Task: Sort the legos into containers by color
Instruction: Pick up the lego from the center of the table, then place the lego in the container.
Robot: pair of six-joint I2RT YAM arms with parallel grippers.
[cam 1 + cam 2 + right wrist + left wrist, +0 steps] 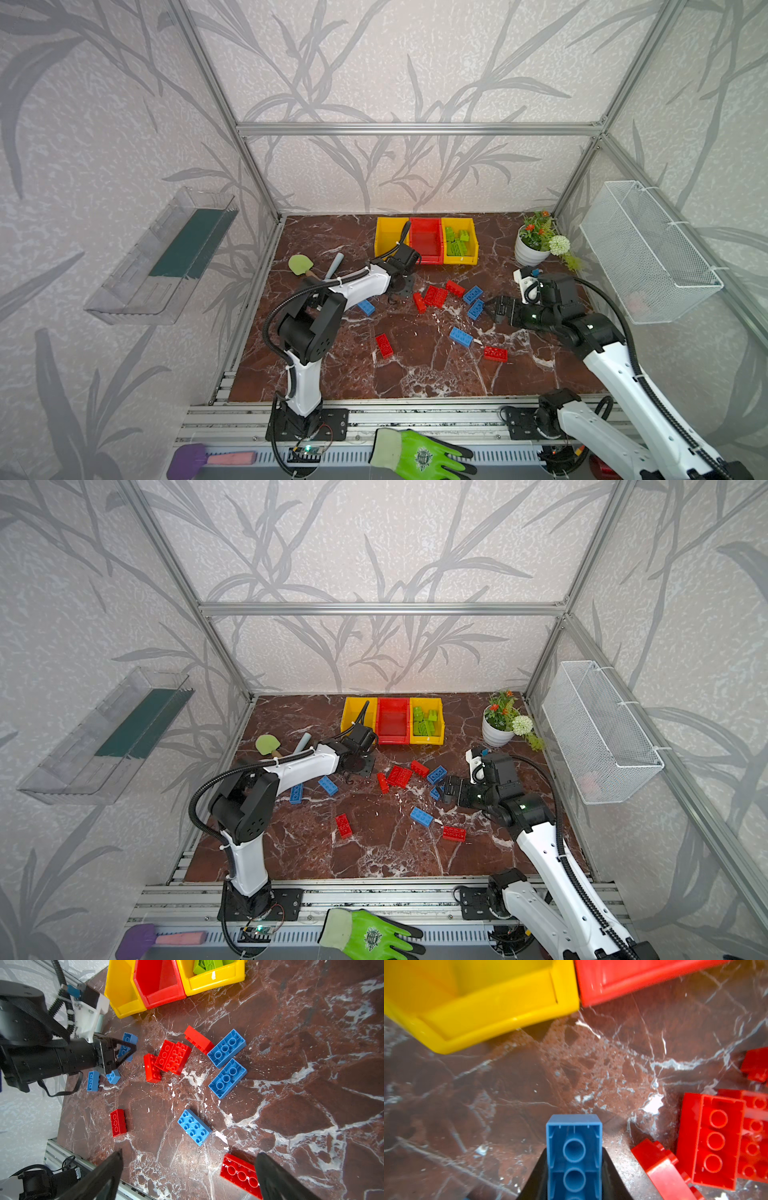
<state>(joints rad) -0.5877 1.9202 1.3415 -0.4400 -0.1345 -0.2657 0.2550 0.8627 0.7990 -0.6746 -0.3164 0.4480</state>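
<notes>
Pickup, by my judgement: my left hand (126, 1049) was clamped on a blue studded plastic brick (574, 1142) low over the marble table (415, 374); my right hand (189, 1154) gaped wide, empty. Next needed: lifting it to the yellow plastic bin (388, 239) at twelve o'clock.

grey leaf-patterned walls (374, 62) in aluminium framing (415, 129) surround a red-brown marble tabletop (415, 374).
</notes>
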